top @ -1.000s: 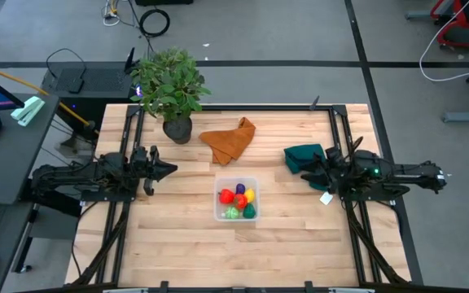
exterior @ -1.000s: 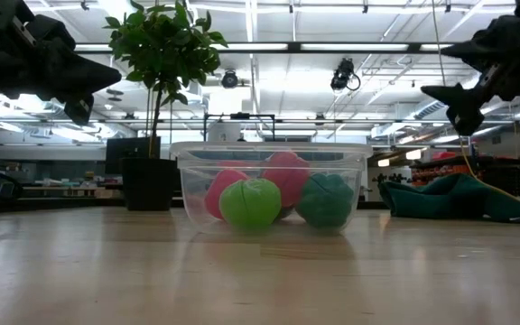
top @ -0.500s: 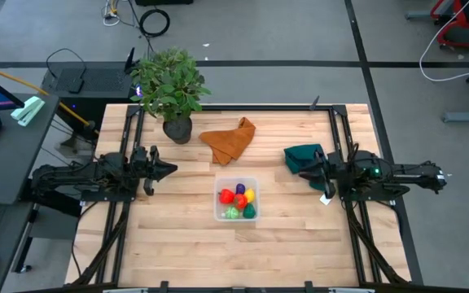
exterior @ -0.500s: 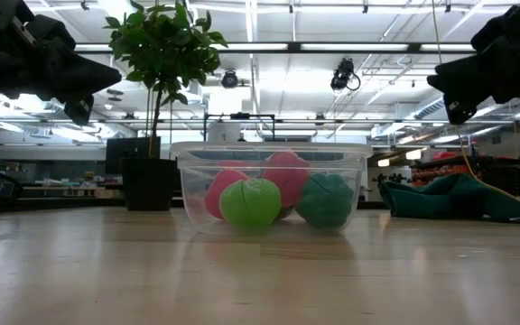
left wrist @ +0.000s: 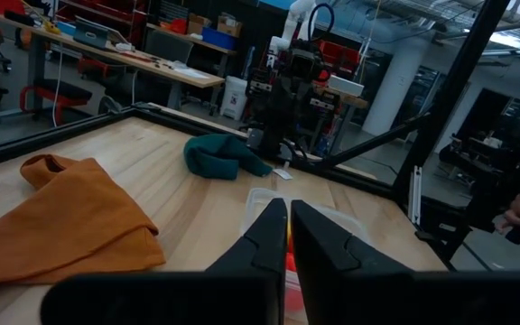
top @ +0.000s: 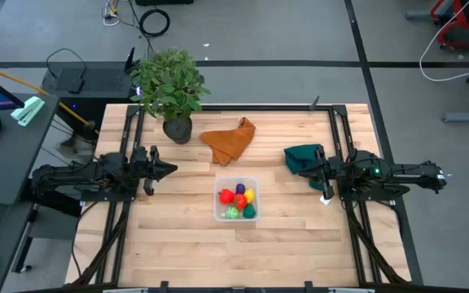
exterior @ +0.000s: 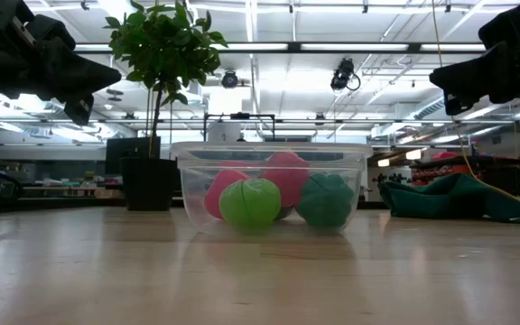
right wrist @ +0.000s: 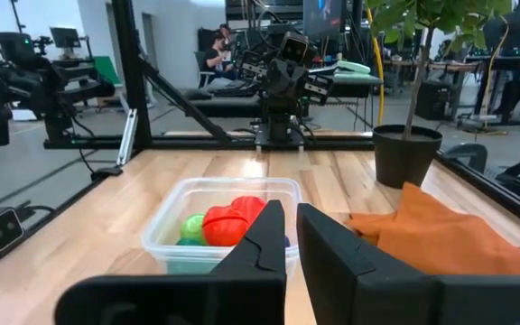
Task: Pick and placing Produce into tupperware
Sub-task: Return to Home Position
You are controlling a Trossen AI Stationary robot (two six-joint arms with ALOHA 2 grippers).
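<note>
Near the middle of the desk [top: 177, 236], the clear box [top: 216, 200] holds the toy fruit and vegetables [top: 238, 200], all inside its walls. Left fingers [top: 166, 170] hang at the box's ten o'clock, right fingers [top: 308, 173] at its two o'clock, both well apart from it and clenched on nothing.

Produce [right wrist: 233, 222] inside clear tupperware [right wrist: 162, 236]

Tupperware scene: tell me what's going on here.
The job looks finished. The produce sits inside the tupperware mid-table: red, green, yellow and purple pieces. Neither arm handles anything. The left claw and the right claw hover shut and empty on either side of the box, raised off the table.
</note>
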